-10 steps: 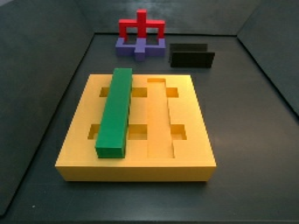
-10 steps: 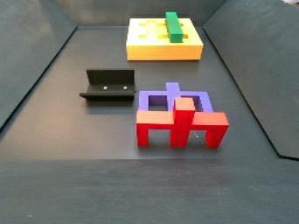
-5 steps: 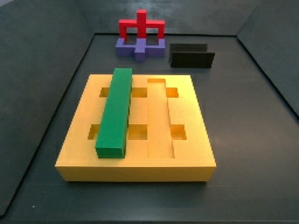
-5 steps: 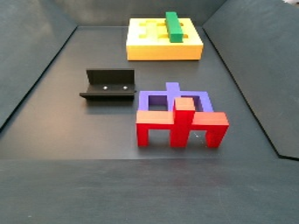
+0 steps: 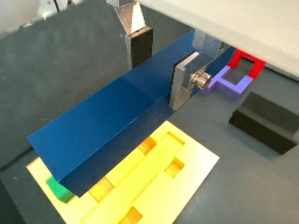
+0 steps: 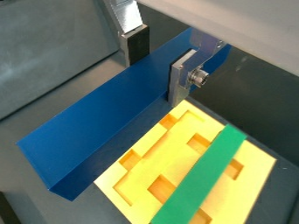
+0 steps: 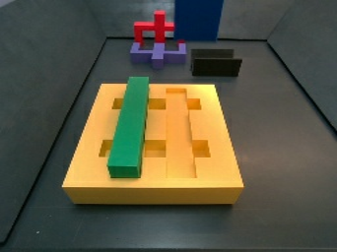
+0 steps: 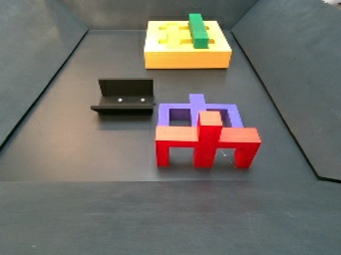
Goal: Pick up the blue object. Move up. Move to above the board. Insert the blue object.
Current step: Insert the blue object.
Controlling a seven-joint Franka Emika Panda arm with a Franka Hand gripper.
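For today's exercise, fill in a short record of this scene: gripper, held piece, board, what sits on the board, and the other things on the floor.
gripper: shut on the blue object, held high; the board shows below it in both wrist views
blue object: long bar between the fingers, off the floor
board: yellow, flat on the floor
green bar: lying lengthwise in a groove of the board
fixture: on the floor, apart from the board
purple block with red uprights: beside the fixture

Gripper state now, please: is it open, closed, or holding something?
Gripper: closed on the blue object, held high in the air, with the board below in both wrist views.
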